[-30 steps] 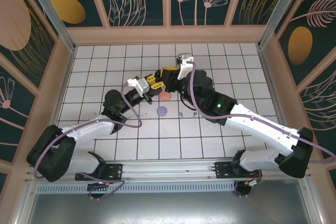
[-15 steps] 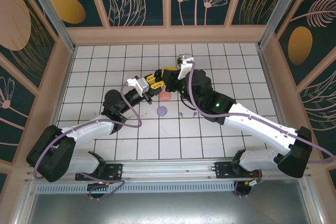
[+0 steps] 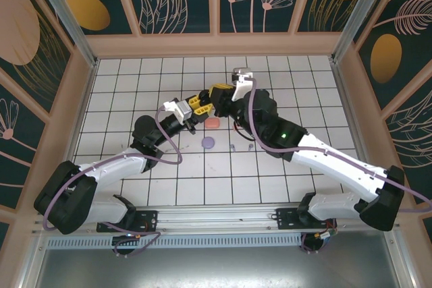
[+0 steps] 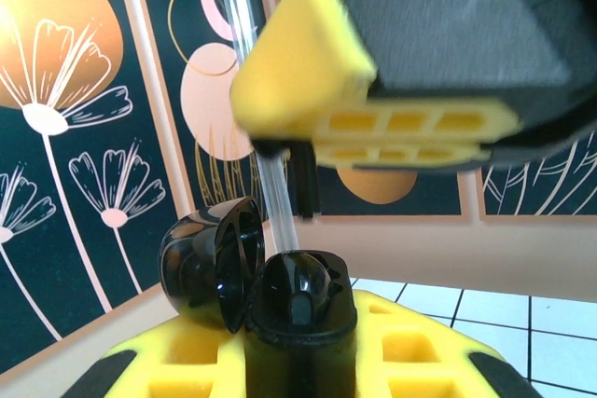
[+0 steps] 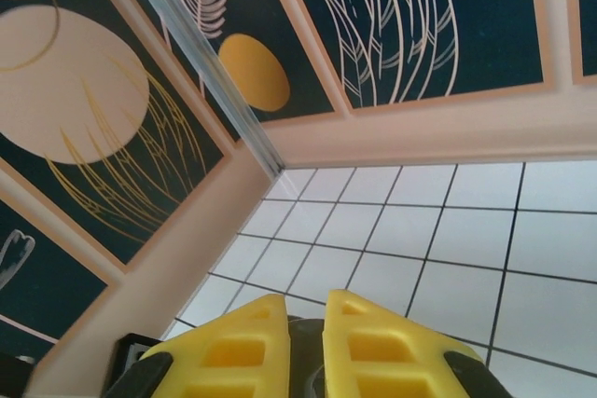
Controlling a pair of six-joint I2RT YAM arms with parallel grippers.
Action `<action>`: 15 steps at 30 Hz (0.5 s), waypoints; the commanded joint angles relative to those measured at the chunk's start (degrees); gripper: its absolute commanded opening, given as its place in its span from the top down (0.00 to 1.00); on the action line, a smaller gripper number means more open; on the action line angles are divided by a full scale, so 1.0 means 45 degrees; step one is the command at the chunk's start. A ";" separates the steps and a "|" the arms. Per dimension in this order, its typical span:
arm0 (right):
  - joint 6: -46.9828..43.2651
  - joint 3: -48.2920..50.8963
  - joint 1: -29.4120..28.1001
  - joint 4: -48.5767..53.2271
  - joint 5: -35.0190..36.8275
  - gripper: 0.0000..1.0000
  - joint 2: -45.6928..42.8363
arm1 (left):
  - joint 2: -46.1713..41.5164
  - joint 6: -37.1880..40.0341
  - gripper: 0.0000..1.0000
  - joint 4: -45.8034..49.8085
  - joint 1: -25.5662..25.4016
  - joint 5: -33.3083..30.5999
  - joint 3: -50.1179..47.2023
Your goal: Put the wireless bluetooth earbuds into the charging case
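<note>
Slightly, right claw (image 3: 216, 92) shifted rightward

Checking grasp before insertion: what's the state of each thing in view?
black glossy plastic charging case: open, lid hinged back, held upright
left gripper: shut on the black case
right gripper: slightly open, poised above the open case
salmon-pink oval case: lying free on the tiles
lilac round case: lying free on the tiles
</note>
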State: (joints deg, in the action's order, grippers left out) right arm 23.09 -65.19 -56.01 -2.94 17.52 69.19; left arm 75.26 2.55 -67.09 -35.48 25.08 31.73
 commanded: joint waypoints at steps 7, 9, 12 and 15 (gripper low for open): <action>0.0167 0.0514 -0.0112 -0.1234 -0.0419 0.87 -0.0764 | -0.0334 0.1071 1.00 -0.0615 -0.0060 0.0281 -0.0058; 0.0161 0.0667 -0.0132 -0.1472 -0.0548 0.87 -0.0738 | -0.0326 0.1124 1.00 -0.0652 -0.0062 0.0342 -0.0036; 0.0218 0.0830 -0.0151 -0.1700 -0.0612 0.87 -0.0672 | -0.0336 0.1139 1.00 -0.0662 -0.0045 0.0409 -0.0019; 0.0277 0.0827 -0.0151 -0.1800 -0.0659 0.87 -0.0502 | -0.0351 0.1107 1.00 -0.0691 -0.0054 0.0451 0.0001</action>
State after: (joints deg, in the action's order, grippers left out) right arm 23.29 -61.71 -56.36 -7.22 15.53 66.70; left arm 75.02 6.46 -67.35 -35.48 25.71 31.73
